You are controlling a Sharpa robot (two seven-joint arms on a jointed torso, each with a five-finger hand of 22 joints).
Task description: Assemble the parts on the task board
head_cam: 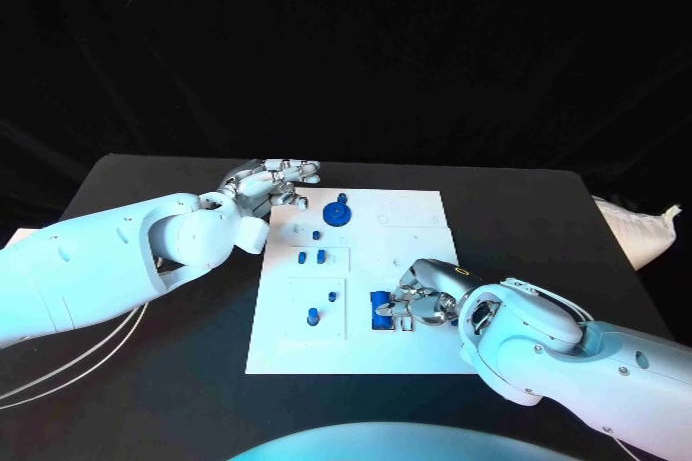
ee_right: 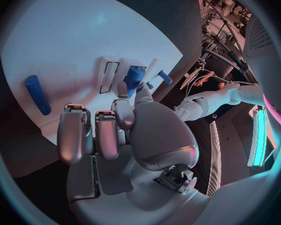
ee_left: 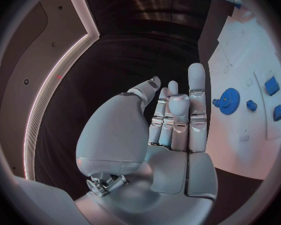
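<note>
A blue part (head_cam: 381, 311) on the task board (head_cam: 418, 356) is pinched by the right hand (head_cam: 426, 296); the left hand (head_cam: 267, 184) is held released, fingers (ee_left: 197, 92) straight.

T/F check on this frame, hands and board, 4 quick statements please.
1. The left hand hovers at the far left corner of the white board. True.
2. The left hand holds the blue gear. False: it holds nothing; the gear sits on the board, apart from it.
3. The right hand is at a blue part near the board's near right area. True.
4. The board lies on a white table. False: the table is black.
</note>
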